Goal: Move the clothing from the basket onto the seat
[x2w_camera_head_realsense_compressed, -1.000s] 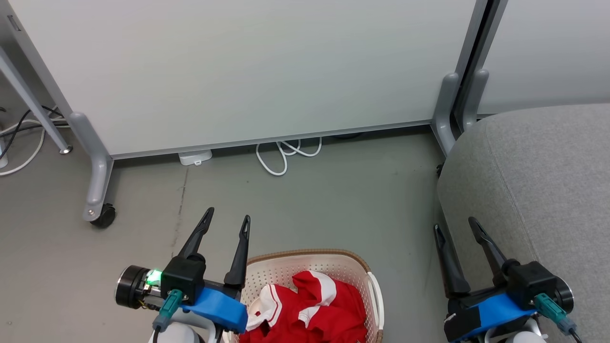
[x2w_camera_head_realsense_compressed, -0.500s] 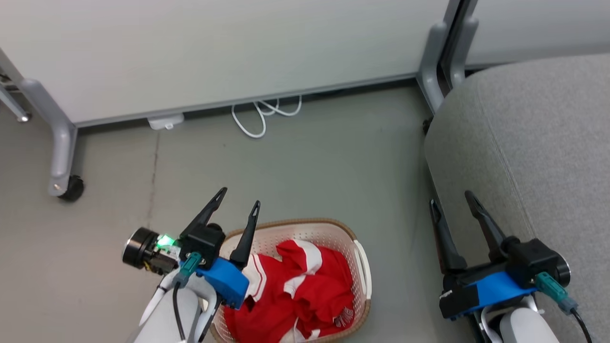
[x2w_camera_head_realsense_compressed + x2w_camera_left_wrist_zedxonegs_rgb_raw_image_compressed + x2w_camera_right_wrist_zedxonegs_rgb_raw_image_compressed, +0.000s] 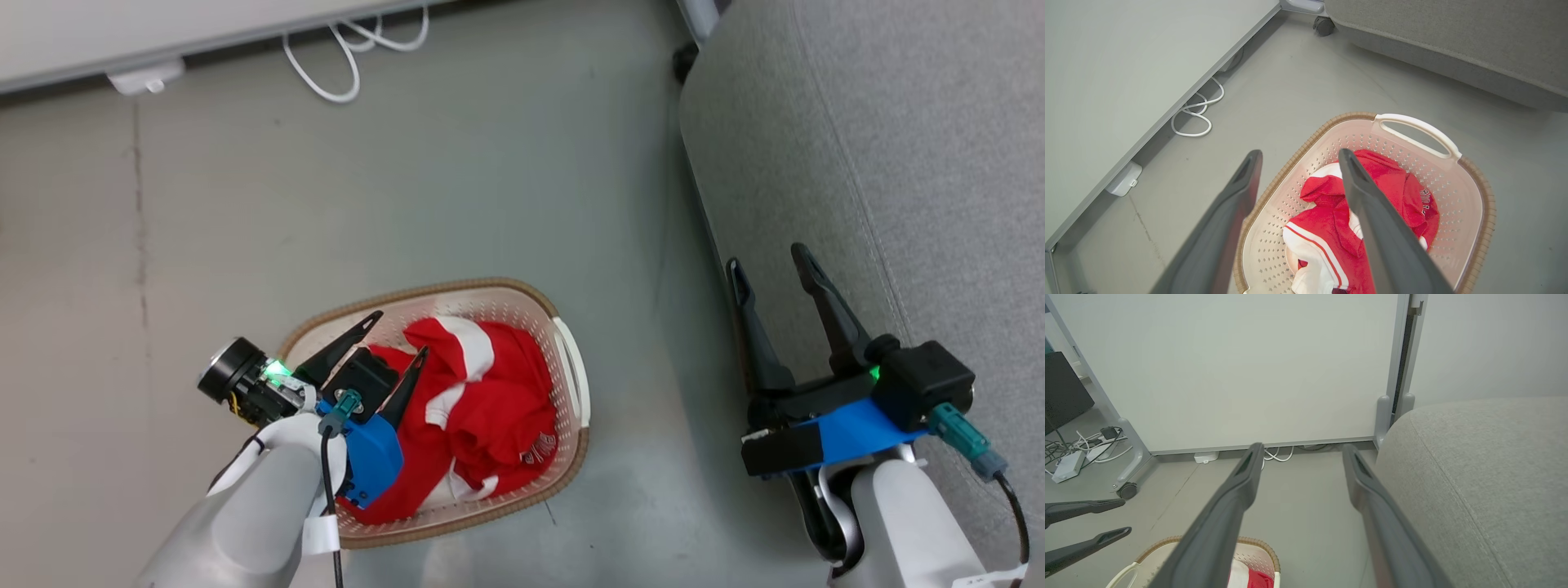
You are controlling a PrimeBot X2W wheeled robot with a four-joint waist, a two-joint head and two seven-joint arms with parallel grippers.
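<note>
Left claw (image 3: 400, 333), fully apart and empty, hangs above bright red fabric garments (image 3: 490, 392) in cream perforated plastic basket (image 3: 445, 288); off-centre descent may strike its rim.

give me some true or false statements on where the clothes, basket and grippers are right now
1. The clothing lies in the basket. True.
2. The left gripper is shut on red fabric. False: its jaws stand open, gripping nothing.
3. The right gripper is open, by the edge of the seat. True.
4. A garment lies on the seat. False: all the red fabric seen is in the basket.
</note>
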